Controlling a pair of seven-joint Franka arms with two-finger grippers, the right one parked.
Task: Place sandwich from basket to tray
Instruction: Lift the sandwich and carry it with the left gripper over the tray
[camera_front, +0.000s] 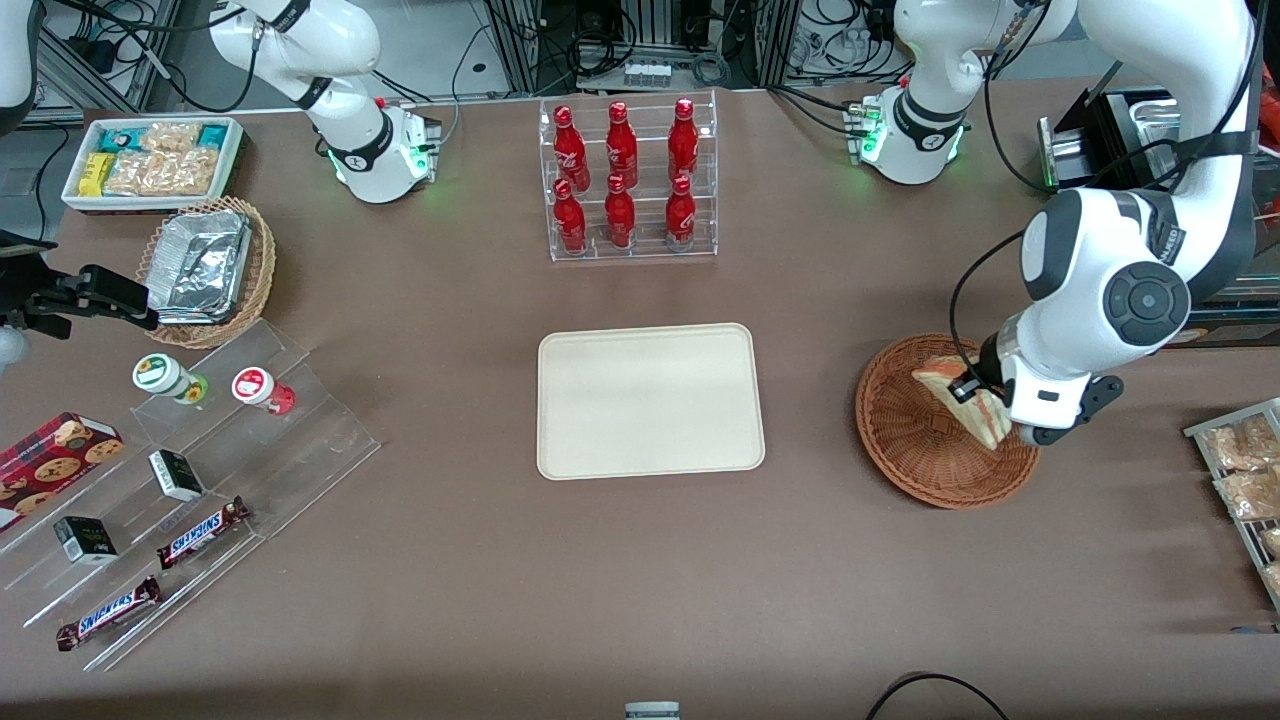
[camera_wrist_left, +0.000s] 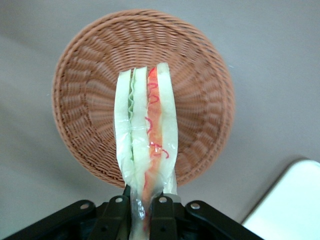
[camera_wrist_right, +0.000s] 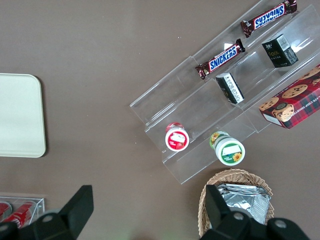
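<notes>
Sandwich (camera_wrist_left: 146, 135) in gripper (camera_wrist_left: 141, 206) above basket (camera_wrist_left: 200, 80)

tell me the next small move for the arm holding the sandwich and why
Probably carry it sideways toward the tray. The gripper is shut on the sandwich, which hangs lifted above the basket, while the tray surface lies bare toward the table's middle.
</notes>
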